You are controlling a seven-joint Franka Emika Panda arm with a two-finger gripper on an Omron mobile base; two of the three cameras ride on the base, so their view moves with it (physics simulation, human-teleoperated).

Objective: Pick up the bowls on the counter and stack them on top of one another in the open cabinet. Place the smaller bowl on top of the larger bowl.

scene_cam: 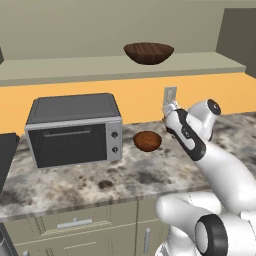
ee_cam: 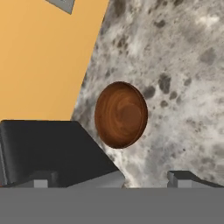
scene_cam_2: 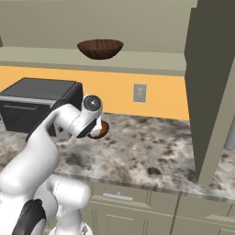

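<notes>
So the big bowl (scene_cam: 149, 52) is already sitting up on the cabinet shelf (scene_cam: 75, 67), upright and roughly mid-ledge, which looks like the base of the stack. That leaves the small bowl (ee_cam: 121, 114) down on the countertop (scene_cam: 90, 182), just beside the toaster oven (scene_cam: 75, 130) and near the orange back wall (scene_cam: 135, 102) with its wall socket (scene_cam: 170, 94).

Our guess is the arm is lined up over it on purpose: in the hand view we look almost straight down into the bowl's hollow, so a grab on the rim seems the plan.

The fingers (ee_cam: 113, 179) are spread wide apart, holding nothing and touching nothing, with the small bowl ahead of them.
</notes>
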